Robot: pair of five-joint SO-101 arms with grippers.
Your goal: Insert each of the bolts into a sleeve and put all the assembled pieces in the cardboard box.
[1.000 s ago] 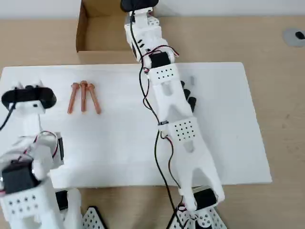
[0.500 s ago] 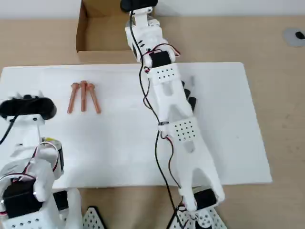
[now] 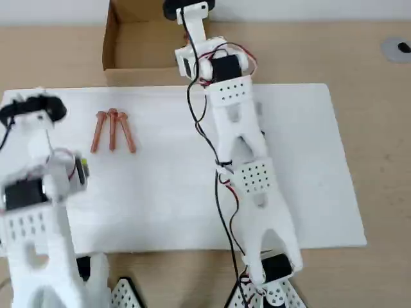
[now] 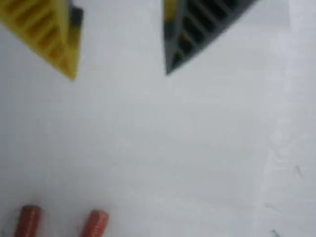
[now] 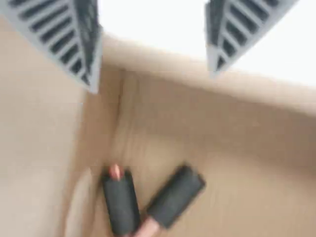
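Three copper bolts [image 3: 112, 130] lie side by side on the white sheet [image 3: 160, 186], left of centre. My left gripper [image 3: 32, 112] hangs over the sheet's left side, left of the bolts. In the left wrist view it [image 4: 118, 74] is open over bare sheet, with two bolt ends [image 4: 94, 223] beyond it. My right arm stretches across the sheet, and its gripper [image 3: 192, 19] is over the cardboard box [image 3: 138, 48]. In the right wrist view it [image 5: 153, 79] is open and holds nothing. Below it, two black sleeves with bolts inside [image 5: 121, 202] [image 5: 175, 195] lie on the box floor [image 5: 222, 148].
The box stands on the wooden table [image 3: 372, 128] just past the sheet's far edge. My right arm's white links [image 3: 247, 173] lie lengthwise over the middle-right of the sheet. A grey disc [image 3: 397, 48] sits at the table's far right.
My left arm has risen and swung its gripper toward the sheet's far edge. The right arm has shifted slightly right and now covers the black pieces that showed beside it.
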